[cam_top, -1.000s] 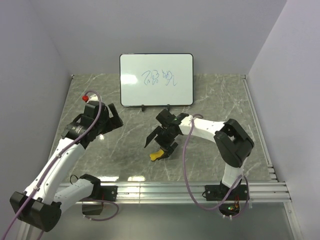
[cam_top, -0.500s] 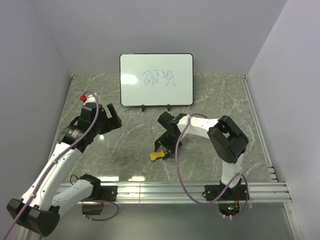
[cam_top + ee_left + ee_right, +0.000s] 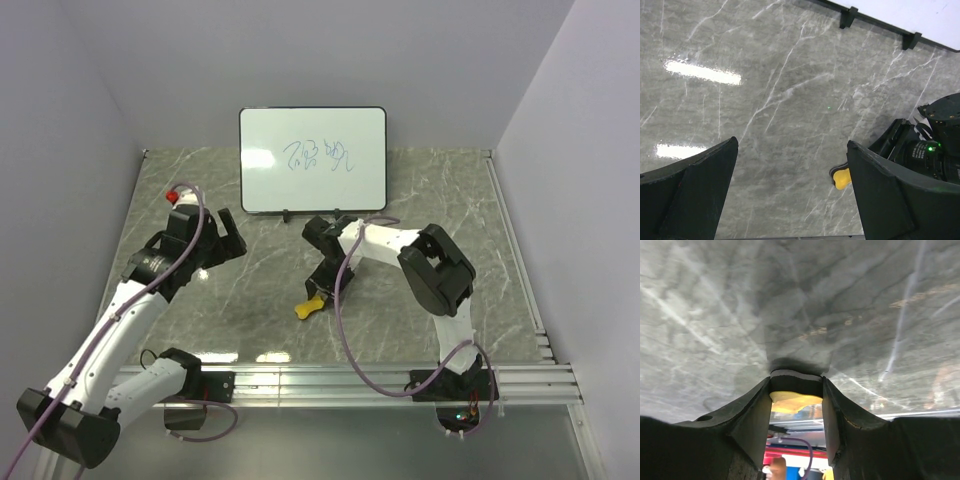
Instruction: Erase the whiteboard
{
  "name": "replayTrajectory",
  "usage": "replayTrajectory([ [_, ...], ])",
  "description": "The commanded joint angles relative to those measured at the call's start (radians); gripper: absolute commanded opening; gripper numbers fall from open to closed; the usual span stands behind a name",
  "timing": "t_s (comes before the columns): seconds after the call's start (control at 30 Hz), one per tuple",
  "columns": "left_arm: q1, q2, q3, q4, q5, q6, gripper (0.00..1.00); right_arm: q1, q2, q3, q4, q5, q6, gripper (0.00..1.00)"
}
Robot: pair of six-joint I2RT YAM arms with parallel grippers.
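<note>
The left gripper hangs over the left side of the bench. Its fingers are spread wide and hold nothing. It looks like it is waiting out of the way, so the other arm has room to work.

Near the middle of the bench lies a small yellow eraser. It is closer to the front edge than to the back edge. The right gripper reaches down onto it. In the right wrist view, the eraser fills the gap between the two fingers, and both fingers seem to touch its sides. So this gripper looks closed on the eraser. The eraser is low, right at the bench top, and does not seem to be lifted yet. The robot needs the eraser in its grip because bare fingers cannot wipe off ink.

The whiteboard stands in the back half of the bench, near the middle. It stands up on small black feet and faces the arms, so its front is easy to reach. Blue scribbles are still on it, so the wiping has not begun.

The whiteboard is behind the right gripper, near but not touching. It is behind the left gripper too, and off to its right. The likely next job is to lift the eraser and carry it back to the scribbles.
</note>
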Motion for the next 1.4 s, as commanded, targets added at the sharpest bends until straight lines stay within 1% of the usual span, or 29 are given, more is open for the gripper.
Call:
replayTrajectory([
  [0.0,-0.005,0.001,-0.014,0.027,-0.002,0.022,0.97,-0.02,-0.015,0.012,-0.065,0.049,-0.037,0.11],
  [0.03,-0.005,0.003,-0.017,0.027,0.001,0.022,0.97,-0.03,-0.021,0.014,-0.076,0.089,-0.05,0.08],
  [0.07,-0.005,0.003,-0.017,0.027,0.001,0.022,0.97,-0.04,-0.035,0.02,-0.089,0.118,-0.093,0.0],
  [0.1,-0.005,0.004,-0.015,0.025,0.001,0.024,0.97,-0.066,-0.041,0.047,-0.132,0.156,-0.125,0.0],
  [0.13,-0.005,0.006,-0.012,0.02,-0.001,0.024,0.97,-0.082,-0.044,0.066,-0.163,0.267,-0.205,0.0],
  [0.2,-0.005,0.017,-0.006,0.014,-0.004,0.025,0.97,-0.108,-0.06,0.116,-0.242,0.391,-0.292,0.0],
  [0.23,-0.005,0.021,0.0,0.008,-0.004,0.027,0.97,-0.141,-0.064,0.127,-0.263,0.447,-0.367,0.0],
  [0.27,-0.005,0.026,0.0,0.007,-0.002,0.027,0.97,-0.16,-0.086,0.129,-0.272,0.55,-0.403,0.0],
  [0.3,-0.005,0.03,0.001,0.008,-0.002,0.025,0.96,-0.181,-0.099,0.121,-0.258,0.584,-0.438,0.0],
  [0.37,-0.005,0.04,0.005,0.004,0.004,0.019,0.96,-0.237,-0.141,0.092,-0.207,0.636,-0.546,0.0],
  [0.4,-0.005,0.041,0.005,0.002,0.005,0.019,0.96,-0.249,-0.152,0.084,-0.126,0.643,-0.587,0.0],
  [0.43,-0.005,0.044,0.008,-0.001,0.004,0.016,0.96,-0.261,-0.159,0.081,-0.09,0.65,-0.657,0.0],
  [0.47,-0.005,0.049,0.008,-0.006,0.001,0.011,0.96,-0.263,-0.162,0.081,-0.058,0.654,-0.693,0.0],
  [0.5,-0.005,0.053,0.014,-0.01,-0.001,0.01,0.96,-0.263,-0.159,0.083,-0.003,0.644,-0.727,0.0],
  [0.57,-0.005,0.063,0.021,-0.021,-0.001,0.004,0.96,-0.263,-0.149,0.078,0.036,0.62,-0.791,0.0],
  [0.6,-0.005,0.066,0.028,-0.024,0.001,-0.001,0.96,-0.263,-0.144,0.072,0.08,0.577,-0.813,0.0],
  [0.67,-0.005,0.066,0.028,-0.024,0.005,-0.012,0.96,-0.261,-0.135,0.052,0.113,0.554,-0.85,0.21],
  [0.7,-0.005,0.064,0.026,-0.021,0.013,-0.015,0.96,-0.26,-0.129,0.052,0.13,0.54,-0.863,0.42],
  [0.73,-0.005,0.064,0.026,-0.021,0.018,-0.022,0.96,-0.261,-0.124,0.052,0.131,0.542,-0.868,0.5],
  [0.8,-0.005,0.067,0.028,-0.019,0.025,-0.025,0.96,-0.26,-0.118,0.049,0.142,0.542,-0.877,0.58],
  [0.83,-0.005,0.067,0.028,-0.018,0.027,-0.027,0.96,-0.26,-0.129,0.046,0.145,0.546,-0.885,0.66],
  [0.93,-0.005,0.072,0.037,-0.012,0.034,-0.018,0.96,-0.26,-0.149,0.037,0.159,0.542,-0.897,0.72],
  [1.03,-0.005,0.092,0.06,-0.003,0.06,0.007,0.97,-0.261,-0.179,0.032,0.162,0.531,-0.89,0.73],
  [1.2,-0.005,0.167,0.135,0.002,0.07,0.017,0.97,-0.26,-0.239,-0.015,0.186,0.46,-0.828,0.73],
  [1.27,-0.006,0.199,0.159,0.01,0.068,0.022,0.97,-0.261,-0.248,-0.049,0.196,0.448,-0.805,0.71],
  [1.37,-0.003,0.245,0.207,0.007,0.071,0.027,0.97,-0.255,-0.247,-0.104,0.231,0.388,-0.759,0.68],
])
